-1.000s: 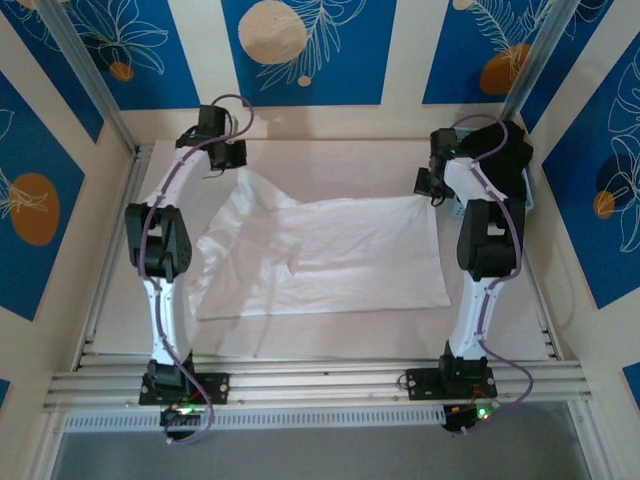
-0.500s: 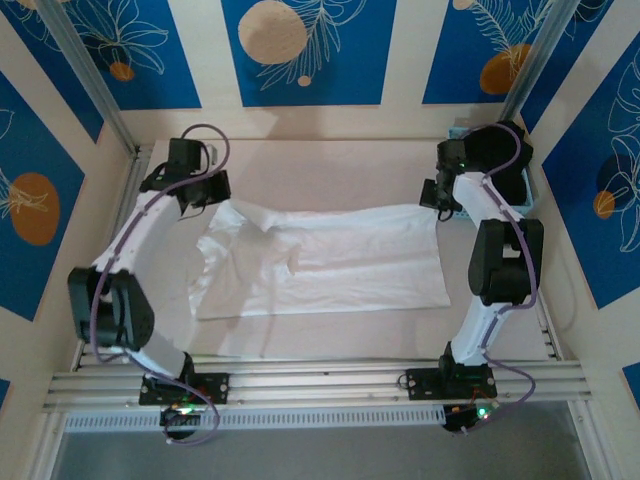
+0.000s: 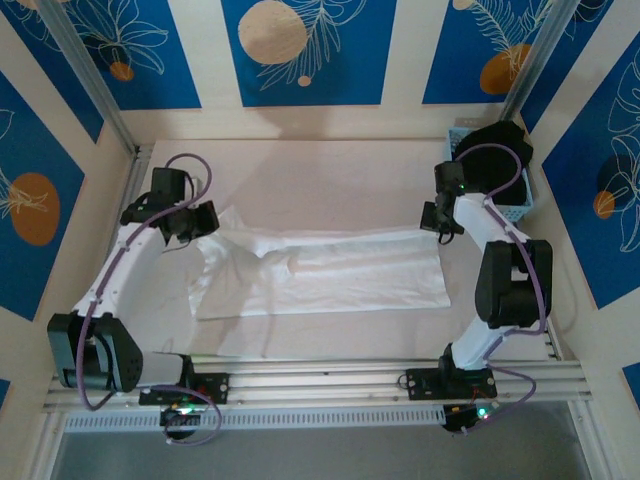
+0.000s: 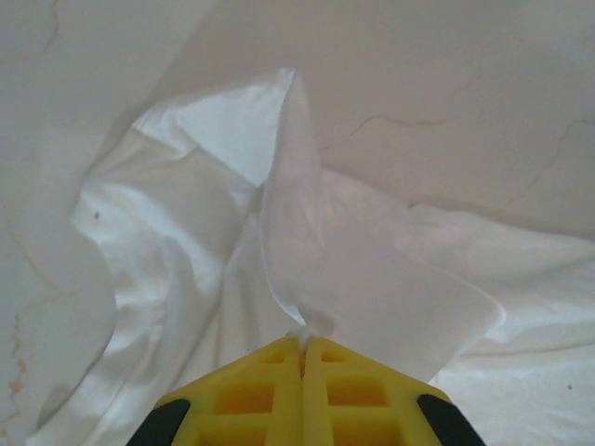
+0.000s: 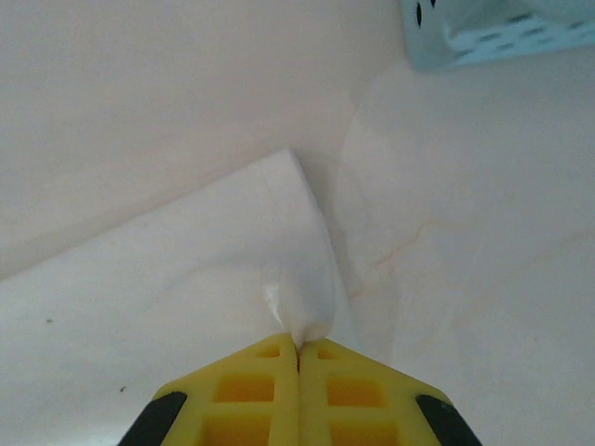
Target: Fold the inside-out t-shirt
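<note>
The left tool and right tool each pinch a far corner of the t-shirt; a fold seems underway, needing an even pull nearward.

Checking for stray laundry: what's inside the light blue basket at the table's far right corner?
A black garment is heaped in the blue basket, rising above its rim. Whatever lies beneath the garment, and the basket's floor, is covered and cannot be seen.

White arms, black joints, purple cables, yellow claw fingers
</note>
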`<state>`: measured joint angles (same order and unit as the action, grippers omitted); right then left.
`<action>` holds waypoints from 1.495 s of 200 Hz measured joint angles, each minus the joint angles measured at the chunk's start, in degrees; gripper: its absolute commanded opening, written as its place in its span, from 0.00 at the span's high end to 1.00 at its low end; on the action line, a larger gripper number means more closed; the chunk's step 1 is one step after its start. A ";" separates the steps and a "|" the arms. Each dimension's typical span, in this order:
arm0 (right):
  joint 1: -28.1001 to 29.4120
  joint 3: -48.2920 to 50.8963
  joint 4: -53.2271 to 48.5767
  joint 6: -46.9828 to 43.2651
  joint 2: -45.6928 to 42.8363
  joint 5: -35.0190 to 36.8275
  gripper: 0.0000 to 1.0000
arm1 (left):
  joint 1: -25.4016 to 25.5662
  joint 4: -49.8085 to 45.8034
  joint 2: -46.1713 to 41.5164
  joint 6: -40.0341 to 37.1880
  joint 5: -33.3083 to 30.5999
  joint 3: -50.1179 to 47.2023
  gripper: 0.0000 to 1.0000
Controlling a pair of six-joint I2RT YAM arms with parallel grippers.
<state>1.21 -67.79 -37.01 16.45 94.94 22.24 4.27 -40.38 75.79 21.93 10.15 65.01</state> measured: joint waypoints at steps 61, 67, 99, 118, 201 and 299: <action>0.94 6.73 -0.85 1.88 -4.83 1.90 0.92 | -0.42 -2.58 -6.21 -0.22 3.04 -7.39 1.00; 0.94 7.76 -0.85 2.08 -5.18 1.86 0.90 | -0.42 -2.60 -6.47 -0.20 3.52 -8.44 1.00; 2.12 12.17 -0.55 3.63 -7.52 2.54 0.64 | -0.42 -3.08 -6.62 -0.83 4.90 -13.07 1.00; 5.62 14.82 1.46 3.45 -12.28 3.45 0.47 | -0.42 -3.37 -6.62 -1.16 4.94 -13.94 1.00; 46.56 17.25 32.46 -6.47 -10.67 -3.96 0.13 | -0.44 -1.64 -5.09 -1.46 6.40 -13.73 1.00; 61.72 6.95 61.46 -23.65 17.62 4.02 0.09 | -0.66 -0.59 -4.83 -1.95 7.26 -13.57 1.00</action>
<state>62.94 -60.84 24.45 -7.20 112.55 26.26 3.62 -40.97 70.96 19.99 17.41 51.44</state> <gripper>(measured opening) 0.904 0.039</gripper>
